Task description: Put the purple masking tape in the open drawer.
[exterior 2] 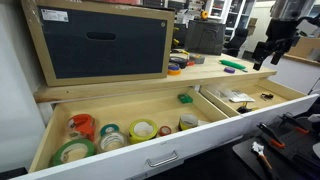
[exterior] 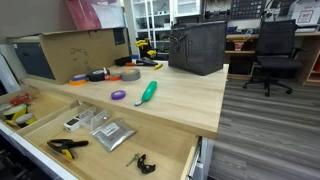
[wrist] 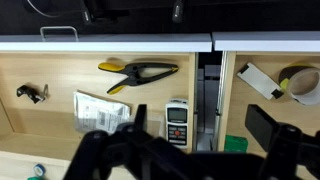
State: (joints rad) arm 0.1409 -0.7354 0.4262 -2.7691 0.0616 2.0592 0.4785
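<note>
Spotted purple masking tape (exterior: 118, 95) flat just beside the green-handled tool (exterior: 147, 92); looked light, stiff. Figured on pinching across the ring wall. Found gripper (wrist: 195, 135) spread apart, empty.

Jaws blurred, cropped at wrist view's bottom; tape roll (wrist: 304, 86) cropped right.

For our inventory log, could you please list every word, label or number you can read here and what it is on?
None can be read.
White label on the brown cardboard box: too small.
Small white handheld meter: markings blurred.
Flat silver packet: print blurred.
</note>
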